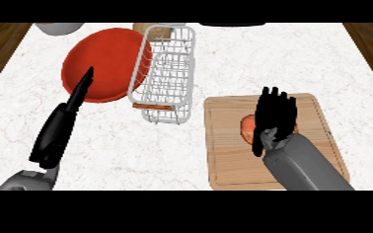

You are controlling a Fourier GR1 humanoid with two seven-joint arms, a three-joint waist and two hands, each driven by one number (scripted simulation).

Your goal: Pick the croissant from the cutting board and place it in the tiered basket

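The croissant (pixel 247 127) lies on the cutting board (pixel 226 163), at the right of the counter (pixel 241 59), so the carrying has not begun. The right hand (pixel 275 113) sits directly over it, fingers stretched out straight and pointing away from the robot, thumb down at the near side. It hides most of the pastry; only an orange-brown edge shows at the hand's left. The fingers do not look curled round it, so the hand reads as open, though I cannot tell whether the palm is touching the croissant or hovering just above.

The wire basket (pixel 166 74) stands to the left of the board, apart from it, with nothing visible inside. It partly overlaps a red plate (pixel 98 64) on its left side. A brown strip shows at its near edge, too small to identify.

The left hand (pixel 62 123) is at the view's left, fingers straight and together, pointing up toward the plate, holding nothing; it looks to be resting.

By my judgement the task is at its first step: the reach is made, the grasp is not. What is left is closing on the croissant, lifting it, moving it left to the basket and letting it go there
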